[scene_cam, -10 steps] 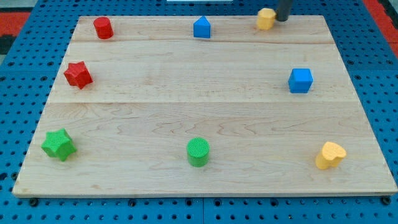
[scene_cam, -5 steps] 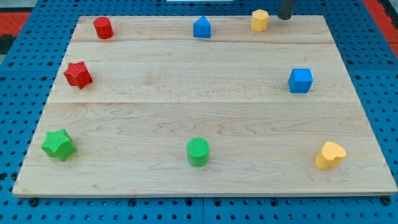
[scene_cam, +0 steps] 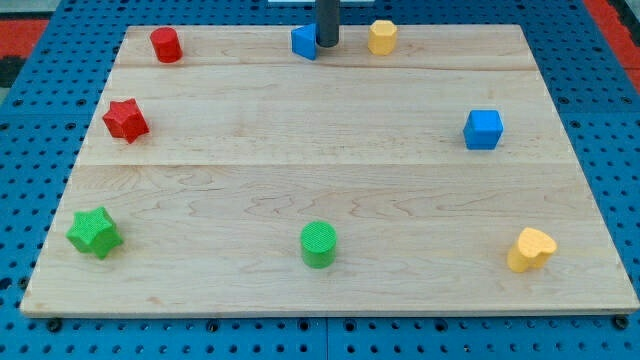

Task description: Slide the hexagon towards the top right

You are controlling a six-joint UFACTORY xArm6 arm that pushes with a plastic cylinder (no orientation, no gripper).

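The yellow hexagon [scene_cam: 382, 37] lies near the board's top edge, a little right of centre. My tip [scene_cam: 327, 45] stands to its left, apart from it, and touches the right side of a blue house-shaped block [scene_cam: 304, 42]. The rod does not hide that blue block.
A red cylinder [scene_cam: 165, 45] sits at the top left and a red star [scene_cam: 125, 119] below it. A green star [scene_cam: 95, 233] is at the bottom left, a green cylinder [scene_cam: 319, 244] at bottom centre, a yellow heart [scene_cam: 530, 249] at bottom right, a blue cube [scene_cam: 483, 129] at the right.
My tip has swept left along the top edge, from right of the hexagon to left of it. The hexagon slid left. The blue house-shaped block was nudged left.
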